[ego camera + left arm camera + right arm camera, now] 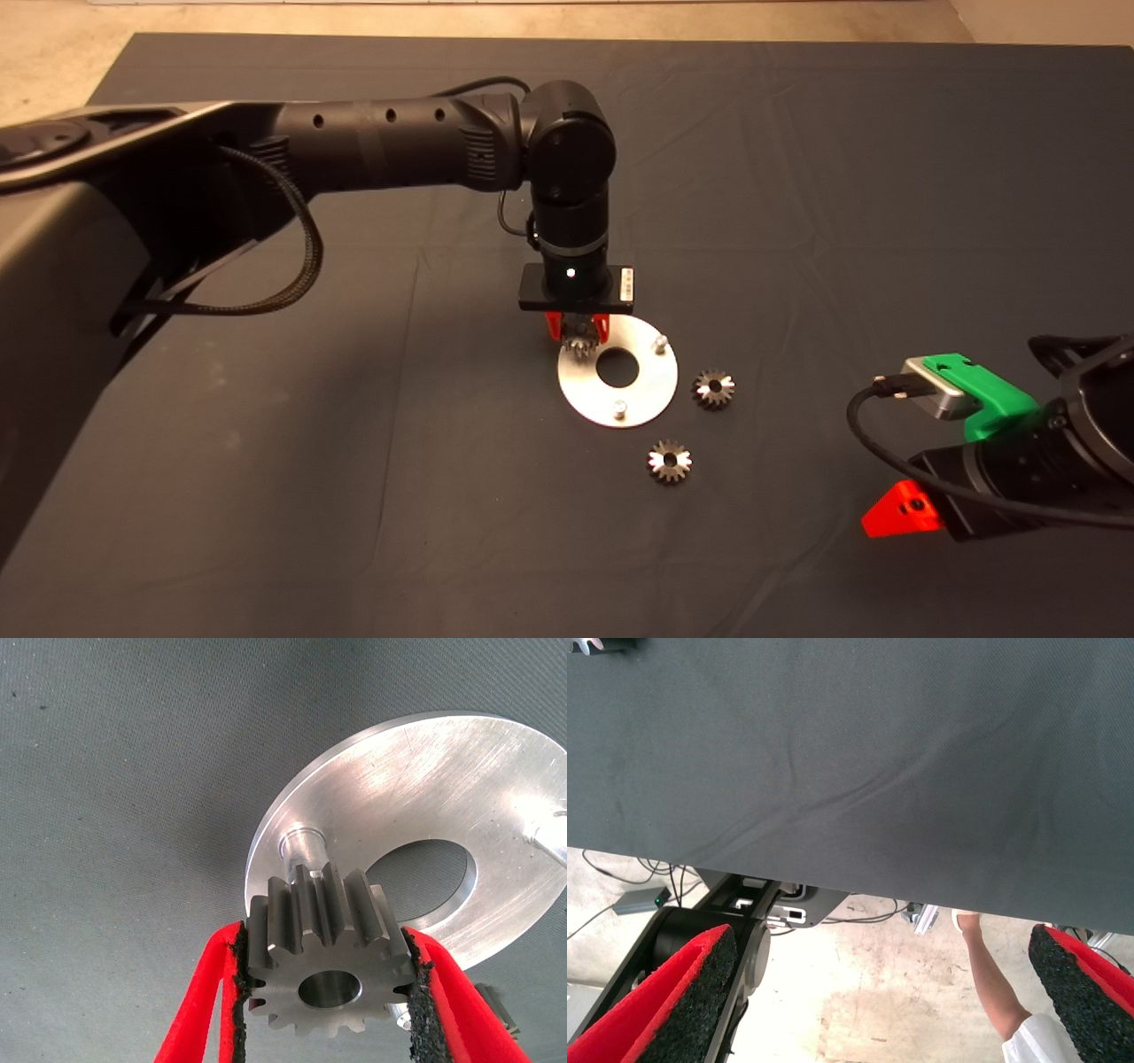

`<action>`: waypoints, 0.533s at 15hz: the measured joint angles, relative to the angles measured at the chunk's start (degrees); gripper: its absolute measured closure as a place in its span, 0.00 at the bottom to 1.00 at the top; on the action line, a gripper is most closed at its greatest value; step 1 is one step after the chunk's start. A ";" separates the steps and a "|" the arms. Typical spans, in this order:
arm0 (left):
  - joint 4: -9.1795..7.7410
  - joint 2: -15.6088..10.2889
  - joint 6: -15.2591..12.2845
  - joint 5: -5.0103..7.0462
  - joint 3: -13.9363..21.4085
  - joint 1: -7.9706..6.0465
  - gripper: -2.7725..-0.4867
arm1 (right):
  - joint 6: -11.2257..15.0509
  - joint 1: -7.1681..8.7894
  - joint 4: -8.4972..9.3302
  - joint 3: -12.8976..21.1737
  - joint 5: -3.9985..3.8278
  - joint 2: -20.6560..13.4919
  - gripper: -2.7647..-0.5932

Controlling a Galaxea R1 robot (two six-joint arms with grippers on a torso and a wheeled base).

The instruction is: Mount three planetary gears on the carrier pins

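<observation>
Toothed steel gear (330,970), red fingers (440,992) gripping

I see a dark mat (266,496) covering the counter; pale concrete floor (53,62) shows at upper left, with cables (620,870) beyond the mat's edge.

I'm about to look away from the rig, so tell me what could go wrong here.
The small steel toothed gear, clamped between the left gripper's red fingers, hangs tilted beside the short silvery pin, so its bore may miss and jam. A push could slide the unclamped flat round silver disc across the mat.
</observation>
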 joint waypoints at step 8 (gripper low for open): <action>1.10 0.00 2.36 -0.04 0.00 0.00 0.83 | 0.00 0.00 0.00 0.00 0.00 0.00 0.14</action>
